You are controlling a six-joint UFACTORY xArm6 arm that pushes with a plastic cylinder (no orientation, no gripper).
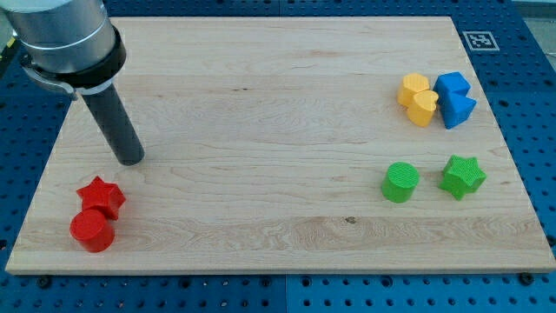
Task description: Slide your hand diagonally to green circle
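Currently my tip (130, 159), a bare rod with no jaws, sits far left above red star (102, 196); green circle (400, 183) lies lower right beside green star (462, 176), so overshooting risks knocking either.

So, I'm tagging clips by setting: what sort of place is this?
Probably a robotics lab bench: a wooden board on a blue perforated table, a printed marker tag, and my tip near toy blocks.

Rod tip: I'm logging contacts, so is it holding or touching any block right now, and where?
Nothing is held. My tip rests on bare board, apart from the red star just below it.
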